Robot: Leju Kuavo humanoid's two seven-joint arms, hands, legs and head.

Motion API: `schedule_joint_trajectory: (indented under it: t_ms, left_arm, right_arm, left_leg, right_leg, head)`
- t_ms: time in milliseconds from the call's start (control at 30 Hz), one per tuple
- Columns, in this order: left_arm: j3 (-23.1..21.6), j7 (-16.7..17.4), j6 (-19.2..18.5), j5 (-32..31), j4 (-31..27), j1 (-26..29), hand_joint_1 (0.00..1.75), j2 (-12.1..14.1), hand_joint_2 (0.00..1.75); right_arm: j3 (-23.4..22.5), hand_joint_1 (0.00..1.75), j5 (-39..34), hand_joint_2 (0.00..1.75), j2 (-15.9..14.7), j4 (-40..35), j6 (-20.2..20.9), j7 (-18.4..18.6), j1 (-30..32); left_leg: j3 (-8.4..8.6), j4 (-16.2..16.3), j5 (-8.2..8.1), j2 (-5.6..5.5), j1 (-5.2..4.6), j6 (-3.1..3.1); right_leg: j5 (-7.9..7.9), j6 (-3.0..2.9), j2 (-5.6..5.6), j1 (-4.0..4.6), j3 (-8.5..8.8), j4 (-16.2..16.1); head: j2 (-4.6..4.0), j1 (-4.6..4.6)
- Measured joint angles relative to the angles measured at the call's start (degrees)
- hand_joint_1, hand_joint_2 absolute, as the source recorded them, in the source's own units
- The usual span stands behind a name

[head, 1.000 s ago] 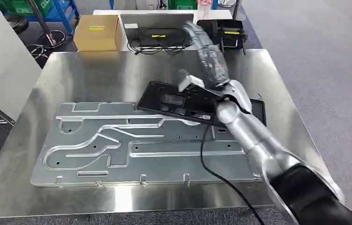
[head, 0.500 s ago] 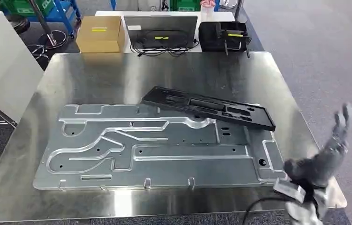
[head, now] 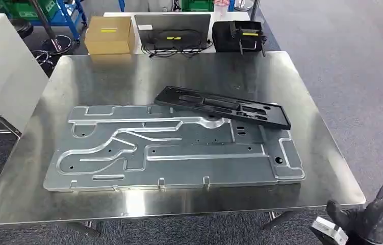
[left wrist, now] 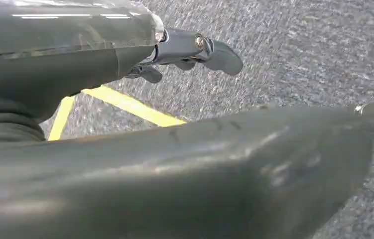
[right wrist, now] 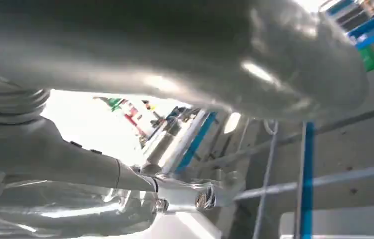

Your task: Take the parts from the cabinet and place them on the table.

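Note:
A large silver stamped metal panel (head: 174, 148) lies flat on the steel table (head: 128, 76). A long black plastic part (head: 222, 106) rests across the panel's far right corner, with nothing touching it. My right hand (head: 378, 212) hangs off the table's near right corner, below its edge, fingers spread and holding nothing. The right wrist view shows that hand (right wrist: 125, 194) against bright shelving. My left hand (left wrist: 189, 50) hangs over grey carpet with its fingers stretched out and nothing in them.
Beyond the table stand a cardboard box (head: 108, 34), a grey case with cables (head: 173, 31) and a black box (head: 237, 34). A white cabinet (head: 0, 61) stands to the left. A yellow floor line (left wrist: 130, 107) runs under the left hand.
My right hand let go of the black part, which now lies on the panel. The arm swung back off the table to its near right corner. The camera shifted slightly.

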Motion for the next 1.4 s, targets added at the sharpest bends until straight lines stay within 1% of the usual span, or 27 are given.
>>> schedule_joint_trajectory:
  t_ms: [33,67,133,200,233,300,333,400,433,467,600,667,733,767,800,867,900,933,967,1000,1100,1133,1167,1233,1300,1333,1400]
  left_arm:
    - [0.0,0.0,0.0,0.0,0.0,0.0,0.00,0.0,0.00]
    - [0.0,0.0,0.0,-0.1,0.0,0.2,0.00,0.0,0.00]
    - [0.0,0.1,0.0,-0.2,0.0,0.3,0.00,-0.1,0.00]
    - [0.0,0.1,-0.1,-0.3,0.0,0.3,0.00,-0.2,0.00]
    - [0.0,0.1,-0.1,-0.4,0.0,0.2,0.00,-0.2,0.00]
    - [0.0,0.1,-0.1,-0.4,0.0,0.2,0.00,-0.2,0.00]
    - [0.0,0.1,-0.1,-0.4,0.0,0.2,0.00,-0.2,0.00]
    - [0.0,0.0,-0.1,-0.4,0.0,0.1,0.00,-0.2,0.00]
    - [0.0,0.0,-0.1,-0.4,0.0,-0.1,0.00,-0.1,0.00]
    - [0.0,-0.2,-0.1,-0.4,0.0,-0.1,0.00,-0.1,0.00]
    - [0.0,-0.2,-0.3,-0.4,0.0,0.1,0.00,-0.6,0.00]
    - [0.0,0.2,-0.2,-0.4,0.0,0.0,0.00,-0.6,0.00]
    - [0.0,0.8,0.0,-0.4,0.0,0.1,0.00,-0.9,0.00]
    - [0.0,0.9,0.0,-0.4,0.0,0.2,0.00,-0.9,0.00]
    - [0.0,1.2,0.1,-0.6,0.0,0.3,0.00,-1.1,0.00]
    - [0.0,1.9,0.0,-1.2,0.0,0.4,0.00,-1.2,0.00]
    - [-0.1,2.4,-0.3,-1.7,0.0,0.4,0.00,-1.4,0.00]
    - [-0.2,2.8,-0.3,-2.3,0.0,0.4,0.00,-1.5,0.00]
    - [-0.4,3.2,-0.5,-2.6,0.0,0.4,0.00,-1.6,0.00]
    - [-0.7,3.6,-1.0,-3.3,0.1,0.4,0.00,-1.7,0.00]
    - [-1.7,4.4,-2.1,-4.8,0.1,0.2,0.00,-1.9,0.00]
    - [-1.9,4.7,-2.6,-5.2,0.1,0.3,0.00,-1.9,0.00]
    - [-2.2,5.0,-2.9,-5.5,0.1,0.4,0.00,-1.9,0.00]
    - [-3.0,5.5,-3.5,-6.3,0.2,0.4,0.00,-2.1,0.00]
    - [-3.5,5.8,-4.0,-7.0,0.2,0.3,0.00,-2.2,0.00]
    - [-4.0,6.1,-4.5,-7.3,0.2,0.3,0.00,-2.2,0.00]
    - [-4.5,6.4,-5.1,-7.7,0.2,0.3,0.00,-2.2,0.00]
  right_arm:
    - [-0.6,0.00,0.0,0.00,0.3,0.3,0.2,0.0,0.2]
    - [-1.2,0.00,0.0,0.00,0.7,0.6,0.3,-0.1,0.3]
    - [-1.8,0.00,0.0,0.00,1.2,1.0,0.6,-0.2,0.5]
    - [-2.4,0.00,0.0,0.00,1.7,1.4,0.8,-0.2,0.7]
    - [-2.6,0.00,0.0,0.00,1.7,1.6,0.8,-0.2,0.8]
    - [-2.9,0.00,0.0,0.00,2.1,2.0,0.9,-0.2,0.9]
    - [-3.0,0.00,0.1,0.00,2.2,2.1,1.0,-0.2,0.9]
    - [-3.9,0.00,1.5,0.00,2.6,2.3,1.9,-0.2,0.9]
    - [-4.4,0.00,2.6,0.00,2.9,2.4,2.6,-0.2,0.9]
    - [-5.2,0.00,4.0,0.00,3.3,2.7,3.4,0.2,0.7]
    - [-10.2,0.00,6.7,0.00,4.3,7.3,7.5,1.8,-0.7]
    - [-14.8,0.00,8.6,0.00,4.5,13.8,10.5,1.9,-2.6]
    - [-21.4,0.00,11.7,0.00,4.3,25.0,12.4,1.7,-5.1]
    - [-23.9,0.00,12.7,0.00,3.9,30.3,11.8,1.0,-6.2]
    - [-27.5,0.00,14.2,0.00,3.0,38.7,10.5,1.4,-8.0]
    - [-33.1,0.00,18.1,0.00,1.4,54.1,10.7,8.9,-10.4]
    - [-34.9,0.00,20.1,0.00,1.1,60.1,12.1,14.8,-11.0]
    - [-36.1,0.00,21.8,0.00,0.9,65.5,14.5,21.2,-11.8]
    - [-36.9,0.00,23.0,0.00,0.7,70.1,17.5,27.1,-12.8]
    - [-37.7,0.00,23.8,0.00,0.7,75.4,21.9,34.4,-13.7]
    - [-38.7,0.00,26.4,0.00,1.8,84.7,31.6,46.9,-14.8]
    - [-38.8,0.00,26.8,0.00,2.1,87.0,33.2,48.9,-15.3]
    - [-38.9,0.00,26.9,0.00,2.2,88.6,34.2,49.9,-15.9]
    - [-39.1,0.00,26.9,0.00,2.6,91.1,35.2,50.9,-16.6]
    - [-39.7,0.00,25.8,0.00,2.8,93.2,36.0,51.3,-17.1]
    - [-40.2,0.00,24.7,0.00,2.8,94.0,36.9,51.3,-17.3]
    - [-41.3,0.00,23.0,0.00,3.0,95.0,38.2,51.2,-17.7]
  left_leg:
    - [0.05,-0.4,0.56,0.00,0.00,-0.37]
    - [-0.20,-0.6,1.15,-0.09,-0.43,-0.79]
    - [-1.92,3.2,-5.11,-0.29,-0.08,-1.12]
    - [-3.47,11.7,-12.03,-0.28,0.15,-1.57]
    - [-3.96,15.9,-13.71,-0.28,0.15,-1.75]
    - [-2.24,17.7,-12.01,-0.27,0.15,-1.87]
    - [0.11,15.4,-10.05,-0.28,0.15,-1.82]
    - [7.87,5.1,-7.58,-0.30,0.15,-1.42]
    - [11.33,-0.5,-10.10,-0.32,-0.01,-1.02]
    - [12.32,-1.7,-10.26,-0.37,-0.21,-0.61]
    - [10.88,-2.4,-8.50,-0.05,0.18,0.89]
    - [9.24,-2.4,-7.24,0.11,0.11,1.65]
    - [7.35,-2.3,-5.91,0.09,-0.07,1.78]
    - [6.66,-2.3,-5.37,0.07,-0.10,1.78]
    - [5.78,-2.2,-4.69,0.05,-0.13,1.74]
    - [4.34,-1.8,-3.76,-0.05,-0.16,1.53]
    - [3.75,-1.7,-3.42,-0.14,-0.16,1.38]
    - [3.32,-1.3,-3.06,-0.14,-0.18,1.08]
    - [3.02,-1.2,-2.81,-0.08,-0.35,0.73]
    - [3.05,-1.3,-2.45,0.12,-0.34,0.25]
    - [2.85,-1.4,-1.13,0.21,-0.28,-0.85]
    - [2.53,-0.7,-2.07,0.07,-0.09,-1.15]
    - [1.49,1.2,-5.12,-0.08,-0.08,-1.35]
    - [-0.93,9.6,-12.43,-0.11,-0.01,-1.60]
    - [-2.01,16.8,-15.41,-0.11,-0.02,-1.75]
    - [-1.25,17.6,-14.19,-0.10,-0.02,-1.68]
    - [3.66,12.1,-9.58,-0.10,-0.05,-1.20]
  right_leg:
    - [0.45,-0.35,0.01,0.14,-0.25,-0.1]
    - [1.63,-0.78,-0.03,-0.54,-0.81,-0.9]
    - [3.23,-1.51,-0.09,-0.67,-2.39,-1.0]
    - [4.47,-1.60,-0.09,-0.53,-4.03,-0.9]
    - [5.09,-1.59,-0.10,-0.47,-4.96,-0.7]
    - [6.11,-1.42,-0.10,-0.45,-6.69,-0.3]
    - [6.47,-1.30,-0.11,-0.46,-7.43,0.1]
    - [7.07,-0.97,-0.10,-0.47,-8.86,1.0]
    - [7.27,-0.67,-0.12,-0.31,-9.29,1.5]
    - [7.63,-0.28,-0.15,-0.27,-9.28,1.7]
    - [8.92,1.01,0.16,-0.37,-9.66,1.6]
    - [3.29,1.84,0.37,-0.66,-11.32,5.3]
    - [-3.09,2.63,0.29,-1.10,-13.36,13.9]
    - [-4.09,2.80,0.29,-1.20,-13.85,16.9]
    - [-3.04,2.90,0.29,-1.25,-13.53,18.8]
    - [1.14,2.71,0.29,-1.26,-9.78,15.1]
    - [2.69,2.43,0.29,-1.23,-6.55,10.6]
    - [2.86,1.91,0.29,-1.10,-2.14,4.3]
    - [0.77,1.43,0.30,-0.85,0.52,-0.2]
    - [0.65,1.09,0.47,-0.59,0.89,-1.2]
    - [1.64,-0.10,0.39,-0.38,-0.18,-1.3]
    - [2.40,-0.68,0.03,-0.84,-0.67,-1.4]
    - [2.93,-1.26,0.11,-0.74,-1.42,-1.4]
    - [4.13,-1.65,0.10,-0.57,-3.05,-1.3]
    - [5.30,-1.66,0.00,-0.28,-4.80,-0.9]
    - [5.81,-1.66,-0.06,-0.18,-5.85,-0.7]
    - [6.71,-1.55,-0.08,0.02,-7.58,0.0]
  head:
    - [0.00,0.00]
    - [0.00,0.02]
    - [0.00,0.00]
    - [0.00,0.00]
    - [0.00,0.00]
    - [0.00,0.00]
    - [0.00,0.00]
    - [0.00,0.00]
    - [0.00,-0.02]
    - [0.00,0.00]
    - [0.00,0.00]
    - [0.00,0.00]
    - [0.00,0.00]
    - [0.00,0.00]
    - [0.00,0.00]
    - [0.00,0.00]
    - [0.00,0.00]
    - [0.00,0.00]
    - [0.00,0.02]
    - [0.00,-0.09]
    - [0.00,-0.07]
    - [0.00,-0.04]
    - [0.00,-0.07]
    - [0.00,-0.07]
    - [0.00,-0.07]
    - [0.00,-0.07]
    - [0.00,-0.07]
